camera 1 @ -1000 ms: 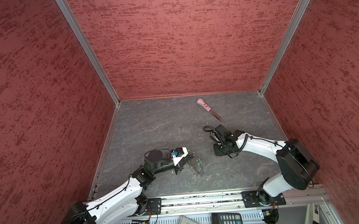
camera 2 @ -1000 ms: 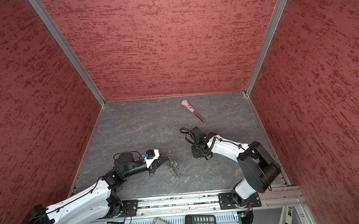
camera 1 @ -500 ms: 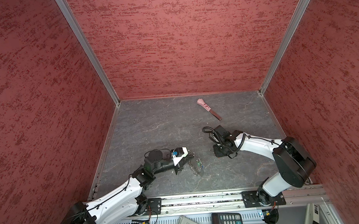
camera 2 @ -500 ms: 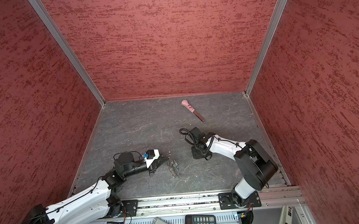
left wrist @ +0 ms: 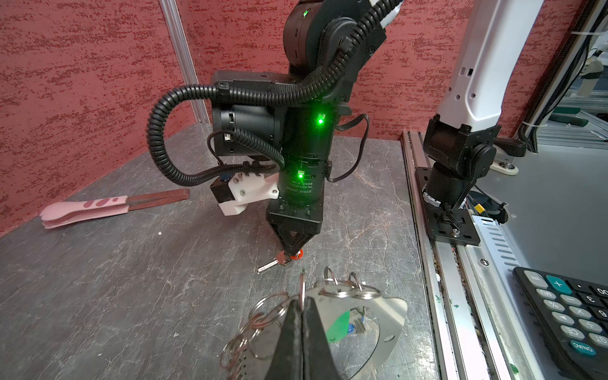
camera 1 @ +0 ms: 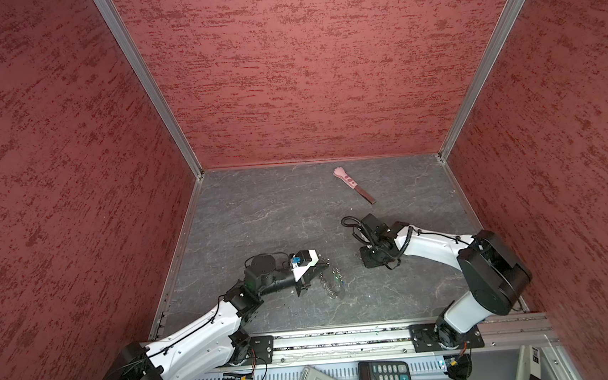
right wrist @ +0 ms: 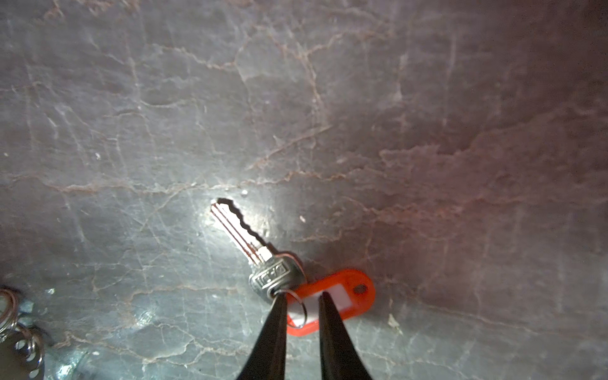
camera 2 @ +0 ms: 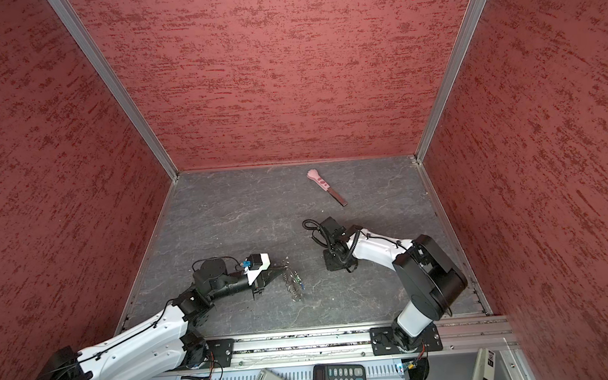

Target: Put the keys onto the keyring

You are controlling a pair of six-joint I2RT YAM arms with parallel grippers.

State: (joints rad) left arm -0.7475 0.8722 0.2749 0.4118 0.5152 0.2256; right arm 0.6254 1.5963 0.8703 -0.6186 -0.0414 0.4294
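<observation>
My left gripper (left wrist: 302, 304) is shut on one silver ring of the keyring (left wrist: 332, 291), a chain of linked rings lying over a shiny flat metal piece. Green (left wrist: 339, 325) and blue (left wrist: 350, 328) tags show by that piece. In both top views the keyring (camera 1: 334, 281) (camera 2: 294, 284) lies just past the left fingertips. A key with a red tag (right wrist: 332, 297) lies flat on the floor. My right gripper (right wrist: 302, 297) points straight down on it, jaws a narrow gap apart over the tag and its small split ring (right wrist: 297, 309). The left wrist view shows the same key (left wrist: 271, 265).
A pink-handled tool with a dark flat blade (camera 1: 354, 186) (left wrist: 85, 210) lies near the back wall. Red walls enclose the grey floor on three sides. At the front an aluminium rail (camera 1: 344, 338) carries both arm bases, with a calculator (camera 1: 388, 379) below it.
The right wrist has shifted slightly to the left and nearer over the red-tagged key. The left arm and the keyring have not moved.
</observation>
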